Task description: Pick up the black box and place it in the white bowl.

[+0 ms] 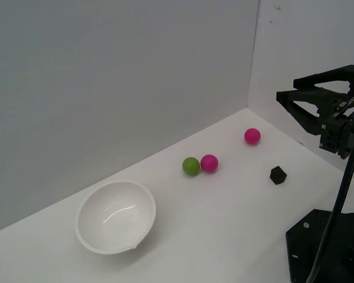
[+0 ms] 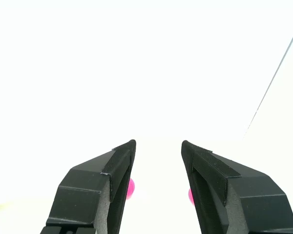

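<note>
Your gripper (image 1: 292,88) sits at the right edge of the exterior frame, raised off the surface (image 1: 224,218), jaws spread apart with nothing between them. In the wrist view the gripper (image 2: 157,144) shows the same: two black fingers (image 2: 115,168) with a clear gap, holding nothing. Slivers of pink show beside the inner edges of both fingers; you can't tell from that view which balls they belong to.

The black box (image 1: 278,175) rests on the surface in the right-centre of the exterior frame, lower in the frame than the gripper and apart from it. It's a tiny matte black cube, turned so a corner faces the camera, dull with no gloss, a little smaller than the balls nearby. Nothing touches it.

Up and to the left of the box, one pink ball (image 1: 252,136) lies alone near the back corner where the walls meet. Further left, near the middle of the frame, a second pink ball (image 1: 209,163) sits touching or just beside a green ball (image 1: 190,166).

The white bowl (image 1: 91,236) stands in the lower left of the frame, well apart from the box. It's wide, deep, glossy, and holds nothing. The black robot base (image 1: 318,247) fills the lower right corner.
</note>
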Robot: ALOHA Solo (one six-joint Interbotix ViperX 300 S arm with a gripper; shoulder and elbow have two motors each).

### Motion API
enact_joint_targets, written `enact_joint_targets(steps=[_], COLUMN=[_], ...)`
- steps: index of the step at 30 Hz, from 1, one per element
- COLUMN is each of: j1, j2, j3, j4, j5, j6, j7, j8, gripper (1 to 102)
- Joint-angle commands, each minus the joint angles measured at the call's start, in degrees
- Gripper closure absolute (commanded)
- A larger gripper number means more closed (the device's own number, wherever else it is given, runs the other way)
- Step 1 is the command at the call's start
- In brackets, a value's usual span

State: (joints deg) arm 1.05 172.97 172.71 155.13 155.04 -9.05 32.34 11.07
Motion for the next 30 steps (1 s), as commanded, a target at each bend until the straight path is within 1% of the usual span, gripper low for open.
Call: enact_joint_targets(steps=[1,4,8,11,13,15,18,20,26,30], j1=[0.6,0.6,0.3,0.4,0.7,1.1,1.9,3.2,5.2,9.1], j2=[-4.7,-9.5,-15.8,-21.3,-25.0,-27.7,-30.4,-31.9,-35.8,-36.0], j3=[-4.3,-9.2,-15.5,-21.1,-24.7,-27.6,-30.2,-31.9,-35.5,-35.9], j4=[-2.5,-3.7,-4.5,-5.3,-6.1,-6.7,-8.1,-8.9,-10.5,-10.5], j5=[-2.6,-3.8,-4.7,-5.4,-6.2,-6.9,-8.2,-9.0,-10.6,-10.7], j6=[-0.1,-0.1,-0.1,-0.5,-0.4,-0.4,0.0,0.3,2.2,2.7], j7=[1.3,3.4,4.7,6.4,7.9,8.6,8.8,9.2,12.7,14.1], j8=[0.5,0.5,0.5,0.5,0.5,0.5,0.5,1.0,1.0,0.9], gripper=[52,52,52,52,52,52,52,52,52,52])
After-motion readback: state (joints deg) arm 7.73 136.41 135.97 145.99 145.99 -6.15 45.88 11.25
